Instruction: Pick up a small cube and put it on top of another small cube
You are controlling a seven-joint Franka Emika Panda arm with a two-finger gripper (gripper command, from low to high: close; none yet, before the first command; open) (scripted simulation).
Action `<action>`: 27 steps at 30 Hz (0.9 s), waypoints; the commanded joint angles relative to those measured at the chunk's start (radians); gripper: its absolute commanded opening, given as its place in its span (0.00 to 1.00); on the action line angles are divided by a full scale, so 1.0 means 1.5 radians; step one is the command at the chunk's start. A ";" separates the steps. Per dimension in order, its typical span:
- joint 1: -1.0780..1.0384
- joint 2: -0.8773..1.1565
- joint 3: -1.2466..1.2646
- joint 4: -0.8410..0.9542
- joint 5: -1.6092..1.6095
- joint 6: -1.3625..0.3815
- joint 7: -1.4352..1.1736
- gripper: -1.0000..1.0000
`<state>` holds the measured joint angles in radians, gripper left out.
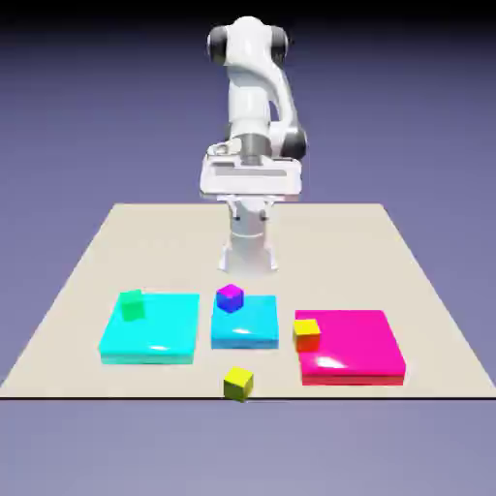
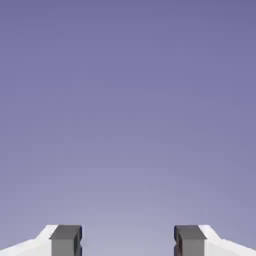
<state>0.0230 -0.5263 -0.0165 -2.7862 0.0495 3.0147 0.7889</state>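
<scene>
A: Where is the small yellow cube with olive-yellow sides (image 1: 238, 384)?
B: At the bottom of the exterior view, just left of centre, by the near edge of the table (image 1: 247, 228).
A: And the hand (image 2: 128, 241)?
B: Released, its fingertips wide apart with only backdrop between them in the hand view.
A: How do you expect the cube to handle?
B: Light and stiff, I'd guess, perhaps slippery on its smooth faces, hardly fragile. I'd take it by two opposite upright sides, around mid-height. It looks turned, so the hand should turn to match.
A: Any room around it?
B: Good room left and right. The blue slab (image 1: 244, 324) is above it in the frame, the magenta slab (image 1: 352, 344) off to the right. The edge is the worry: a nudge towards the bottom of the frame could tip it off.
A: So come straight down?
B: Yes, then lift clear of the slabs before going sideways.
</scene>
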 commanded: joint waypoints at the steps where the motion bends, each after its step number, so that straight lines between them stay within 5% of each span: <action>1: 0.006 0.024 -0.009 0.013 0.027 -0.012 0.027 0.50; 27: 0.155 0.614 -0.232 0.335 0.695 -0.313 0.674 0.50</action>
<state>0.2557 0.3954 -0.3650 -2.2841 1.0926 2.5448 1.7997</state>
